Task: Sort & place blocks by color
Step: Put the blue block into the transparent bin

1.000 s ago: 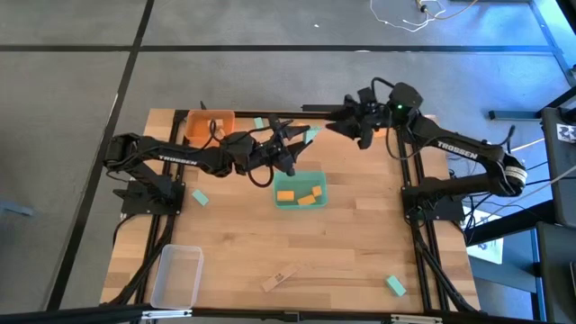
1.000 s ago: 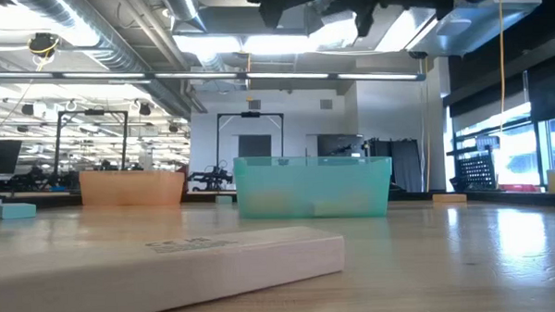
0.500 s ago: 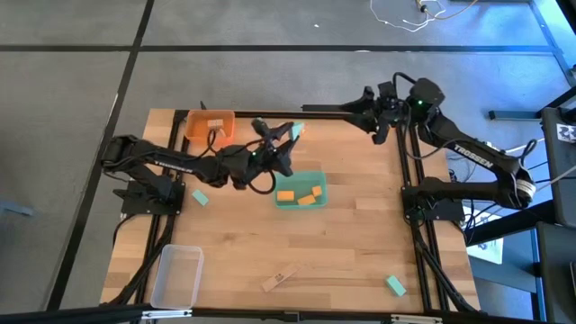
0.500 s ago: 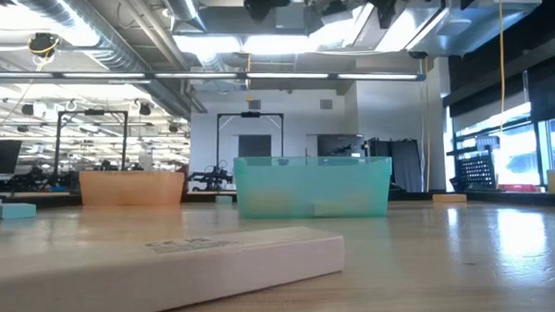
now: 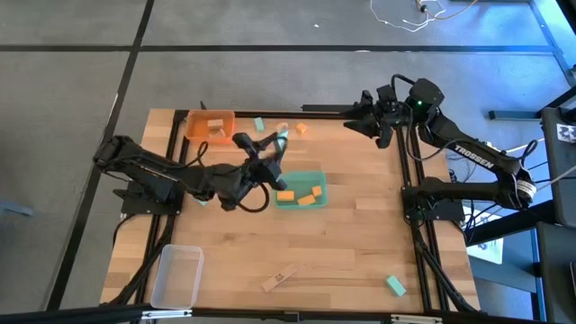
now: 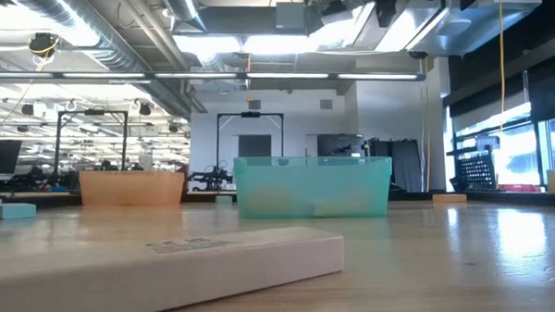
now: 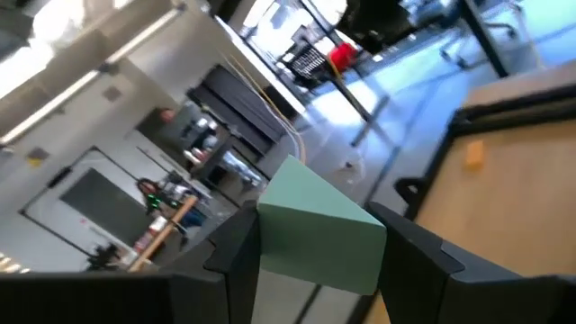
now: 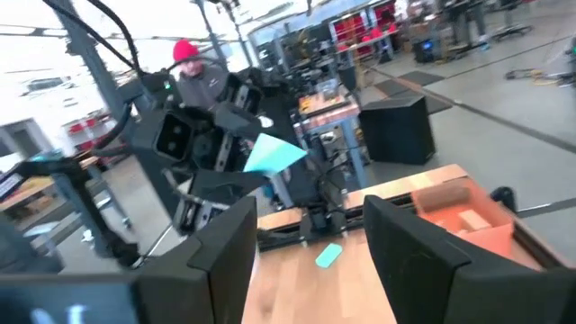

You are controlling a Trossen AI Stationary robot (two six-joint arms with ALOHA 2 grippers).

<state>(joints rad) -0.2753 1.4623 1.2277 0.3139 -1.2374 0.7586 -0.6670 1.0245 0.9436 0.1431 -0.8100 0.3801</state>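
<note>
My left gripper (image 5: 279, 144) hangs above the table just beyond the far rim of the green tray (image 5: 300, 176), shut on a mint-green block (image 7: 315, 229). The right wrist view shows the same block (image 8: 272, 154) held up in the air. Orange blocks (image 5: 307, 197) lie inside the green tray. A pale block (image 5: 216, 130) lies in the orange tray (image 5: 195, 126). My right gripper (image 5: 358, 121) stands open, with nothing between its fingers, high by the table's far right corner. Loose blocks lie on the wood: green (image 5: 258, 124), orange (image 5: 301, 129), pale wood (image 5: 279, 281), green (image 5: 396, 285). My left gripper pinches the mint-green block between its two fingers (image 7: 238, 256), one on each of two opposite faces (image 7: 270, 243). The fingers reach out about level, toward the table's far side and a little right. The block sits tilted, one corner up, lifted clear of the table and trays.
A clear tray (image 5: 177, 274) stands at the near left corner. Another green block (image 5: 200, 198) lies beside the left arm's base. Dark frame rails run along both table sides. Bare wood lies between the green tray and the near edge.
My left gripper has drawn back toward the table's left edge with the green block, rising a little and rolling its wrist; the block stays clear of the table. My right gripper has pulled back toward the far right corner, still open.
</note>
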